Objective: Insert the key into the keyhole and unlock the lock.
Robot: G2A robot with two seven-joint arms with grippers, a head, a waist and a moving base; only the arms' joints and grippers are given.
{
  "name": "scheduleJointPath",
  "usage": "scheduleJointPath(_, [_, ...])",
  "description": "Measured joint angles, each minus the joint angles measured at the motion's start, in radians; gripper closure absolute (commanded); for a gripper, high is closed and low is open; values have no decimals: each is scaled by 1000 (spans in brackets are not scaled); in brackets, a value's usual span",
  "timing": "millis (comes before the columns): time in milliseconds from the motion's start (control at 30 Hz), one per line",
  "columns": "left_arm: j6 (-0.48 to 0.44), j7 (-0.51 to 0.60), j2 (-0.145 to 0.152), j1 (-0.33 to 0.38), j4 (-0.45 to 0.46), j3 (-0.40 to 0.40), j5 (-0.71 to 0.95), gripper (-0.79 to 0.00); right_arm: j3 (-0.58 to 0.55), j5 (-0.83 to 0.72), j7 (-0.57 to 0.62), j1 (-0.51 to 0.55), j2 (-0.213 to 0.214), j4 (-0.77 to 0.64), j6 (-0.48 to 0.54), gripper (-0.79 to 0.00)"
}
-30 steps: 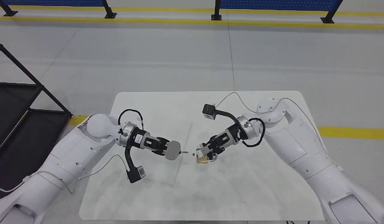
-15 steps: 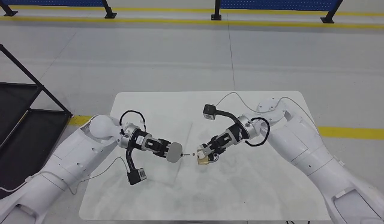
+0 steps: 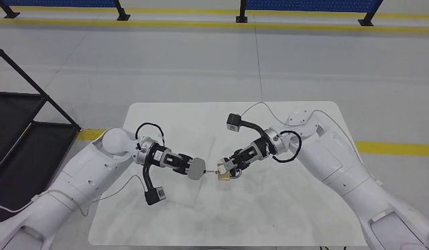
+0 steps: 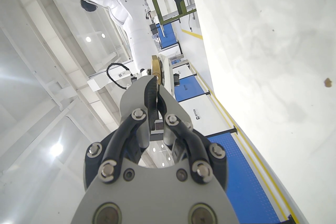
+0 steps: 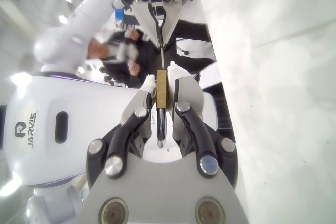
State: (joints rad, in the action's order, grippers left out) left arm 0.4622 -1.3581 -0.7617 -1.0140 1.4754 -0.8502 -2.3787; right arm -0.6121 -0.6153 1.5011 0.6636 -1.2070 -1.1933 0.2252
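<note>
Two sets of fingers meet tip to tip over the middle of the white tabletop (image 3: 281,210), about as far from its left edge as from its right. The left fingers (image 3: 193,169) (image 4: 153,93) (image 5: 145,17) come in from the left edge's side. They are pressed fully together on the head of a thin silver metal key (image 3: 210,172) (image 5: 162,61), whose shaft juts straight out past their tips. The right fingers (image 3: 231,167) (image 5: 181,83) come in from the right edge's side. They are closed, clamping the flat sides of a small brass block-shaped padlock (image 3: 223,176) (image 4: 155,67) (image 5: 161,89). Its curved silver shackle (image 5: 161,128) lies back between them toward the wrist. Key and padlock stand in one straight line, and the key's tip touches the padlock's end face opposite the shackle; how far it sits in the keyhole cannot be told
</note>
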Motion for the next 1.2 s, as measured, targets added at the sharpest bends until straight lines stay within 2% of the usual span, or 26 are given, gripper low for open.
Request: scheduleJointPath(1200, [-16,-16,-23,24,-34,17,20,0,-47,54,-8,27,-18,1,11,0])
